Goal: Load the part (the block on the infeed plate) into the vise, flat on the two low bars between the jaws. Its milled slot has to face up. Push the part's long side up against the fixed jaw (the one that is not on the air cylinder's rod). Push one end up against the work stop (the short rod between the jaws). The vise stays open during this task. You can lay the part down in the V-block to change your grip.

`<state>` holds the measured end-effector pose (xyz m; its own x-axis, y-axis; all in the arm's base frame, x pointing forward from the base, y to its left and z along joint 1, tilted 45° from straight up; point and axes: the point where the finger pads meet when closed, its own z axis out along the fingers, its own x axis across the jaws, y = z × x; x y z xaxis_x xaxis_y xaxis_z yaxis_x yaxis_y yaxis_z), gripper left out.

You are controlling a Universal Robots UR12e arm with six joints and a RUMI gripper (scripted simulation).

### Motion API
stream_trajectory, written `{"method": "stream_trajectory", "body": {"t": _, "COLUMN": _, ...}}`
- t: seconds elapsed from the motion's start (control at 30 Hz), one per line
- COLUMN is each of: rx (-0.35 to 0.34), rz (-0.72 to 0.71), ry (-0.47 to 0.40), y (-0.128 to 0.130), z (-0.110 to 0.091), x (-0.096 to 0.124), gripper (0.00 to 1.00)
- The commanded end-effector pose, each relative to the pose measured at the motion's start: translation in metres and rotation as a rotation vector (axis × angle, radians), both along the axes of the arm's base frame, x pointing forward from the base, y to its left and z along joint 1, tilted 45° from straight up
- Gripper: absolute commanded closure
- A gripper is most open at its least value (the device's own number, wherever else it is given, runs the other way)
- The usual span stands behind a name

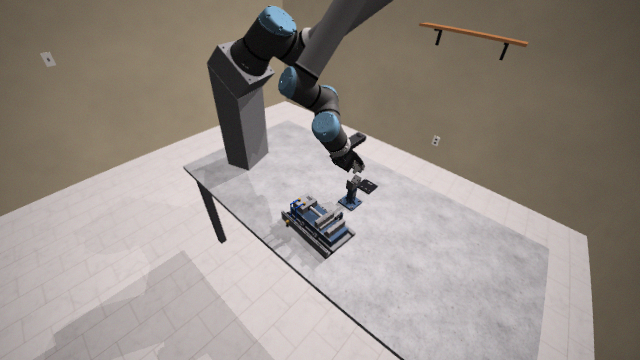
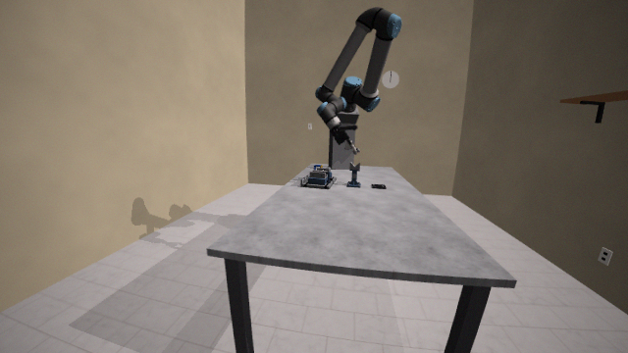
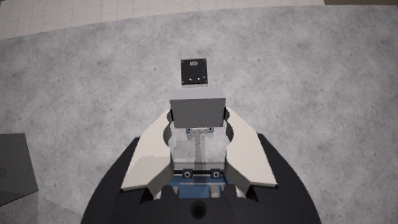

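Note:
My gripper [image 1: 357,168] [image 2: 355,148] [image 3: 198,107] is shut on the part, tilted, in the air above the V-block [image 1: 354,180] [image 2: 354,167]. The part [image 3: 198,111] is a grey block held across the fingertips. Two plain faces show in the wrist view; its milled slot cannot be made out. The blue vise [image 1: 320,220] [image 2: 319,178] [image 3: 194,192] stands open, with no part between its movable jaw [image 1: 327,219] and fixed jaw [image 1: 335,228]. The low bars and work stop are too small to tell clearly. The V-block is mostly hidden behind the part in the wrist view.
The black infeed plate [image 1: 369,186] [image 2: 379,186] [image 3: 194,71] lies beside the V-block, on the side away from the vise, with no block on it. The arm's grey pedestal [image 1: 241,125] stands at the table's back end. Blue hoses [image 1: 295,205] rise at the vise's cylinder end.

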<state>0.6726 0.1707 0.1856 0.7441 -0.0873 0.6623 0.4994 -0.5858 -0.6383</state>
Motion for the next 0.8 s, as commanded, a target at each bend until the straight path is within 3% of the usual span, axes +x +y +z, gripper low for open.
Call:
{"method": "stream_trajectory", "body": {"t": 0.0, "rx": 0.021, "rz": 0.024, "ry": -0.002, "y": -0.0003, "z": 0.0001, "x": 0.0, "gripper": 1.0}}
{"method": "stream_trajectory", "body": {"t": 0.77, "rx": 0.076, "rz": 0.074, "ry": -0.008, "y": -0.0006, "z": -0.0004, "x": 0.0004, "gripper": 1.0}}
